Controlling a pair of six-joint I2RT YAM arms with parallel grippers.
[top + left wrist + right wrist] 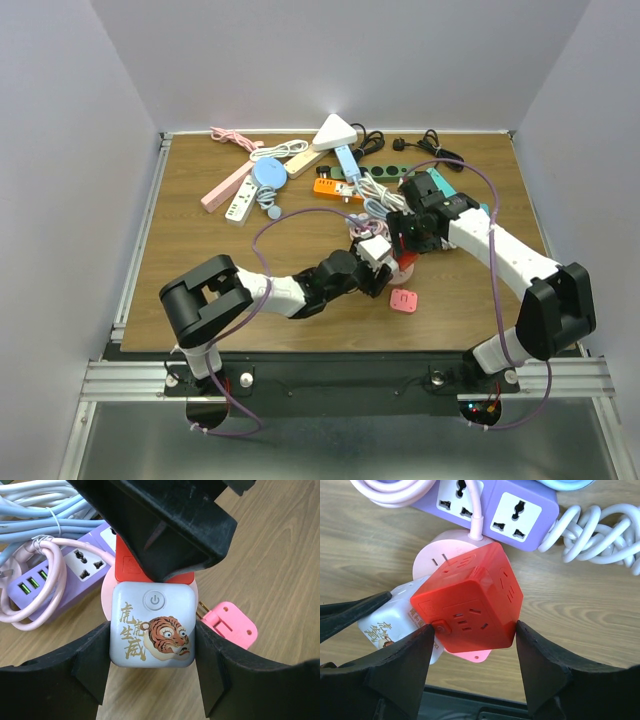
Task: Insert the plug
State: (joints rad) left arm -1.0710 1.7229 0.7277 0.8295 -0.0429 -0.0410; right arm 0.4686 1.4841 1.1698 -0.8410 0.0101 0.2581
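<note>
My left gripper (152, 647) is shut on a white square plug block (152, 625) with a tiger print and a power button, gripped on both flanks. Its far face sits against a red cube socket (470, 600), which is held above a pink round base (437, 555). On the cube, my right gripper (474, 632) is closing, one finger at the button corner and the other on the opposite edge. From above, both grippers meet at the table's centre, with the white plug block (374, 249) beside the red cube (405, 263). The plug's prongs are hidden.
A purple power strip (495, 502) with pink and white cables lies just behind the cube. A pink flat adapter (404, 300) lies near the front. Several more strips and cords (300, 165) are heaped along the far edge.
</note>
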